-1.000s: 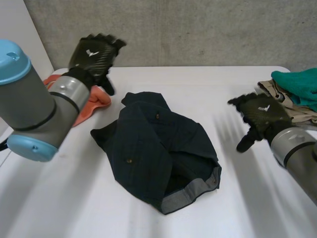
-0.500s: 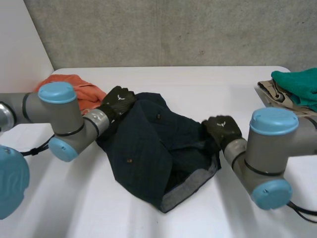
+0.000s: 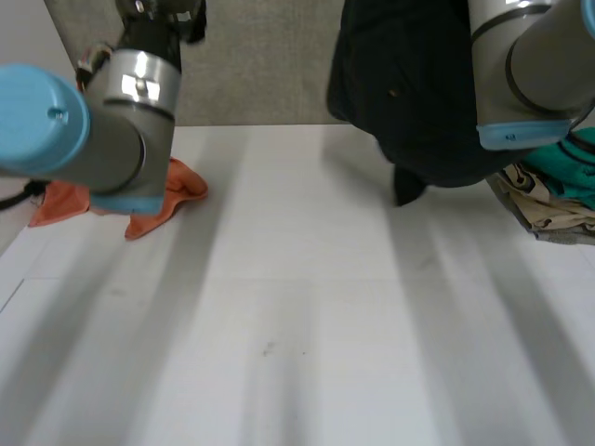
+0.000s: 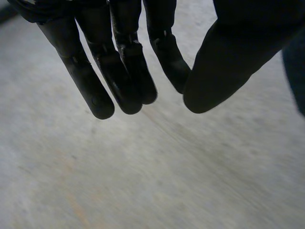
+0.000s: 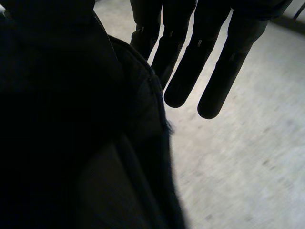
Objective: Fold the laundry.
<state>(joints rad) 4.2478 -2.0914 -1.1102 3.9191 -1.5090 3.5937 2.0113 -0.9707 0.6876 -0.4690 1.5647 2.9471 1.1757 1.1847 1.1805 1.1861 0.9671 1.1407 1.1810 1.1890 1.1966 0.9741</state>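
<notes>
Head view, dark garment (image 3: pixel 409 84): off the table (image 3: pixel 297 325), hanging bunched in the air above its far right part. A pointed tail forms its lowest end. It hangs against the right arm (image 3: pixel 535 65), which covers part of it.
Head view, left arm (image 3: pixel 112 121): stands up over the table's left edge, forearm pointing upward. The left hand (image 3: pixel 167 14) is at its upper end, well apart from the garment.
Head view, table: white, with a grey concrete wall behind its far edge.
Head view, orange cloth (image 3: pixel 181 181): crumpled at the table's left edge, partly behind the left arm.
Head view, teal cloth (image 3: pixel 567 158) and beige cloth (image 3: pixel 539 204): heaped together at the table's right edge, the teal on top of the beige.
Left wrist view, left hand (image 4: pixel 119 62): released. Its fingers are straight and side by side. The thumb (image 4: pixel 224 62) stretches toward their tips, with nothing between them. A strip of dark blue cloth shows beyond the thumb; I cannot tell whether it touches.
Right wrist view, right hand (image 5: pixel 195 57): grasping the dark garment (image 5: pixel 71 119). The cloth hangs in heavy folds from the thumb side of the palm. The fingers nearest it pass behind its edge, and the two outer fingers stand straight and free.
</notes>
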